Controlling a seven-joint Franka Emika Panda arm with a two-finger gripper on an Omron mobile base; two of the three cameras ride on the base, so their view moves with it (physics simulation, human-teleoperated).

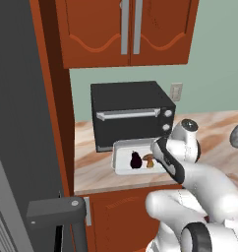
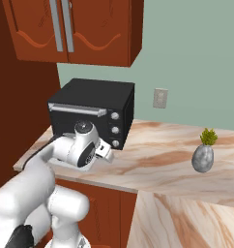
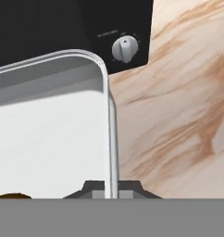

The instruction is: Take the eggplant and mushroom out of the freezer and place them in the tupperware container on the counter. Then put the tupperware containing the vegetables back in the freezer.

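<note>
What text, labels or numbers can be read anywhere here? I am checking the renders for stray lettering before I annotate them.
No text can be read.
Toaster oven: a short pale line above the knob in the hand view, too small and blurred to read.
Tick marks around that knob: no legible numbers.
Wall outlet: no lettering visible.
Tupperware container, counter, upper cabinets: no markings.
</note>
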